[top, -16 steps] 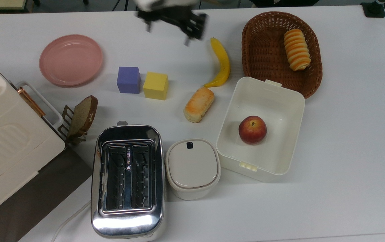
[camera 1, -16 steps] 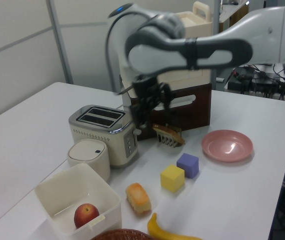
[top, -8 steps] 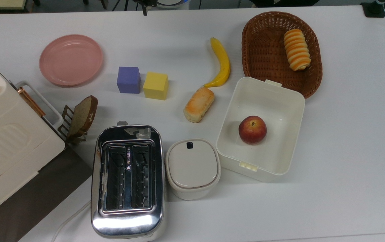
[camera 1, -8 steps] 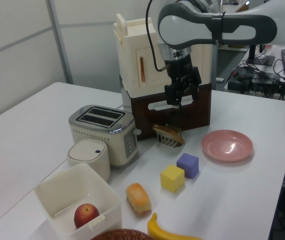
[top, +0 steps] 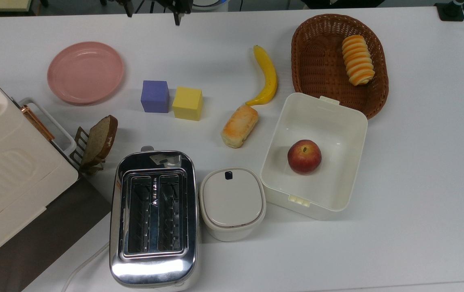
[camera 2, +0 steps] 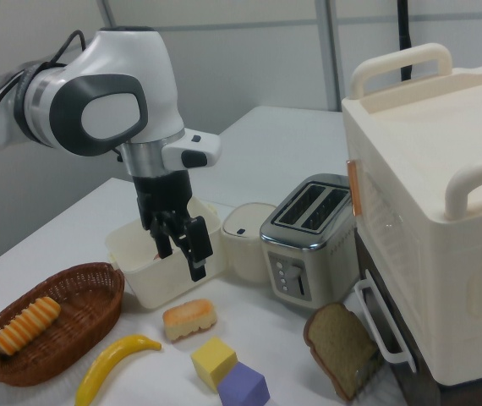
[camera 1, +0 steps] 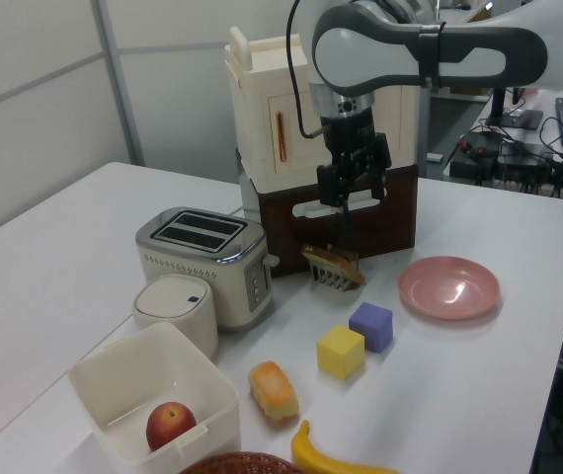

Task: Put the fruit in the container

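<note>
The fruit (top: 304, 156) sits in the container (top: 353, 123). The tool (camera 2: 180, 247) hangs empty, fingers apart; little risk remains.

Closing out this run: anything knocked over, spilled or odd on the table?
Nothing stands out. The fruit sits upright inside the container, which stands level on the table. The hand hangs open, holding nothing.

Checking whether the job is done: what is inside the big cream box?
One red fruit sits on the floor of the box, loose, with nothing else around it in the top view. The floor patch under the fruit is covered. The claw hangs far from it.
</note>
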`<move>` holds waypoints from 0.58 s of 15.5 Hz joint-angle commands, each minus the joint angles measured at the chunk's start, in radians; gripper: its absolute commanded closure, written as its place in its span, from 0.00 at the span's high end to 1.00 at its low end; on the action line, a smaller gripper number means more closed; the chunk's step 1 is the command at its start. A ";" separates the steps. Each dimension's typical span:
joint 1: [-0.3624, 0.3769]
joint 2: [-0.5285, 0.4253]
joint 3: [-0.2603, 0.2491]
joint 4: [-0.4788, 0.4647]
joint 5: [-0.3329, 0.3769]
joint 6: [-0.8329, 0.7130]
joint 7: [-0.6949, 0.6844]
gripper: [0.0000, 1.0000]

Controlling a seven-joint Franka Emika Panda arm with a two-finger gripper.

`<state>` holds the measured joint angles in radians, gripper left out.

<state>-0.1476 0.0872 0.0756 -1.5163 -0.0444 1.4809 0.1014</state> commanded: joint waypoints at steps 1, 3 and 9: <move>0.013 -0.024 -0.013 -0.060 0.024 0.123 0.084 1.00; 0.014 -0.023 -0.011 -0.077 0.024 0.188 0.112 1.00; 0.005 -0.026 -0.014 -0.067 0.026 0.083 -0.043 1.00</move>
<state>-0.1439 0.0922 0.0758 -1.5606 -0.0415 1.6187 0.1500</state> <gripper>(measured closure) 0.000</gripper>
